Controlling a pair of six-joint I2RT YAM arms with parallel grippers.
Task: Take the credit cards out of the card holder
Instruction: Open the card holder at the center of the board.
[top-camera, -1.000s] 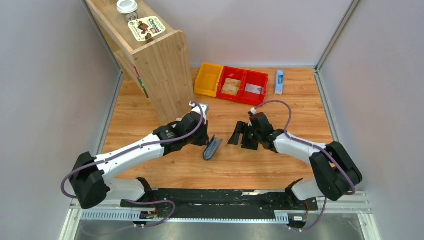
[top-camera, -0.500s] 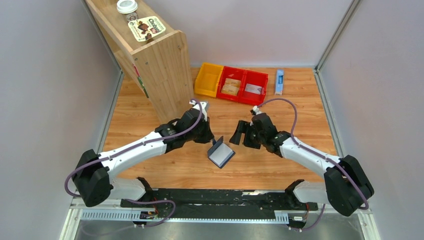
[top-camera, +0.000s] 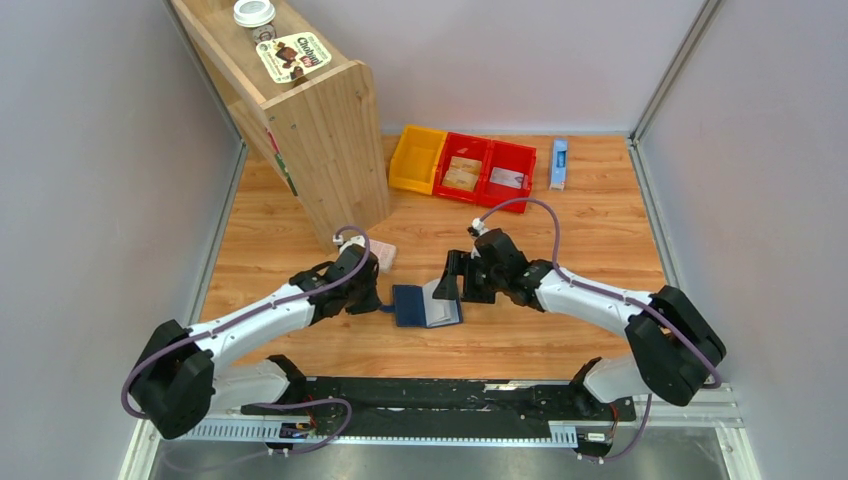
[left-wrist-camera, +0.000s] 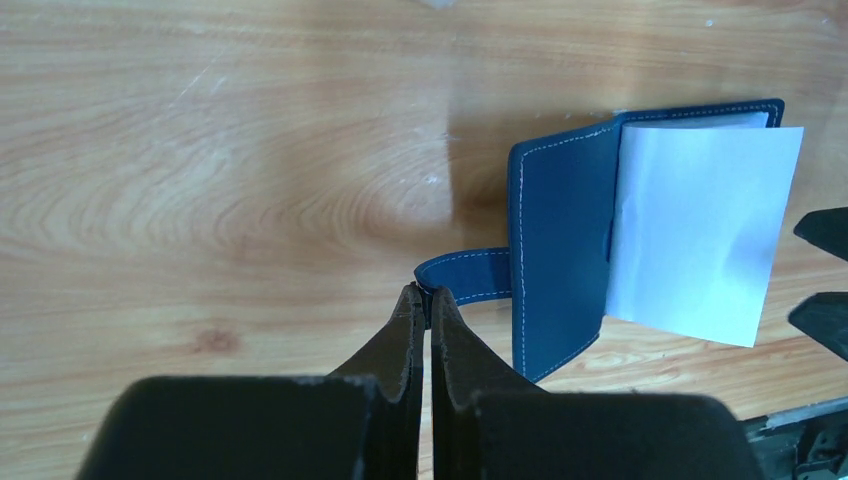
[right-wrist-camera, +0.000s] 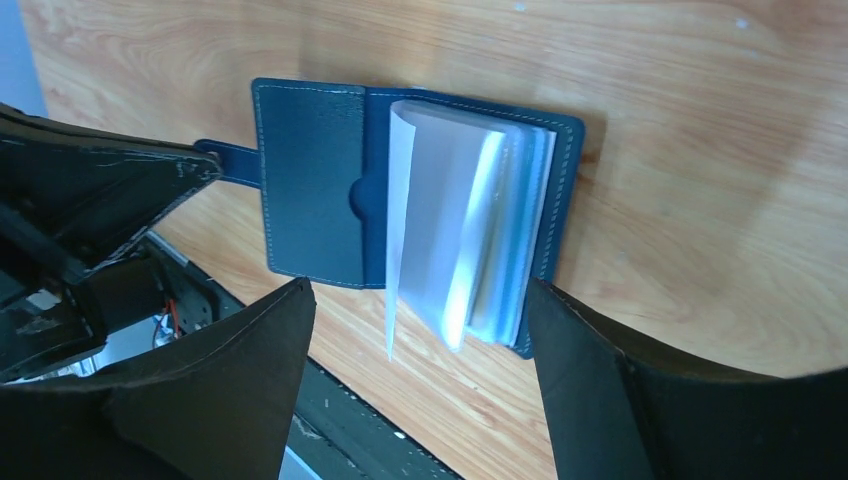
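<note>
The navy card holder (top-camera: 412, 306) lies open and flat on the wooden table, also seen in the left wrist view (left-wrist-camera: 560, 250) and the right wrist view (right-wrist-camera: 310, 180). Pale white and clear leaves (right-wrist-camera: 470, 230) fan up from its right half; I cannot tell which are cards. My left gripper (top-camera: 381, 302) is shut on the holder's clasp strap (left-wrist-camera: 470, 275) at its left edge. My right gripper (top-camera: 448, 291) is open just above the holder's right half, one finger on each side of the leaves (left-wrist-camera: 700, 230). A tan card (top-camera: 462, 172) and a grey-white card (top-camera: 508, 177) lie in the red bins.
A pink-and-white packet (top-camera: 383, 255) lies just behind my left wrist. A tall wooden shelf (top-camera: 320, 130) stands at the back left. A yellow bin (top-camera: 417, 158), two red bins (top-camera: 490, 150) and a slim blue-and-white box (top-camera: 559, 163) line the back.
The card holder went from standing half-folded to lying open and flat. My left gripper moved down and left with the strap. My right gripper moved left over the holder.
</note>
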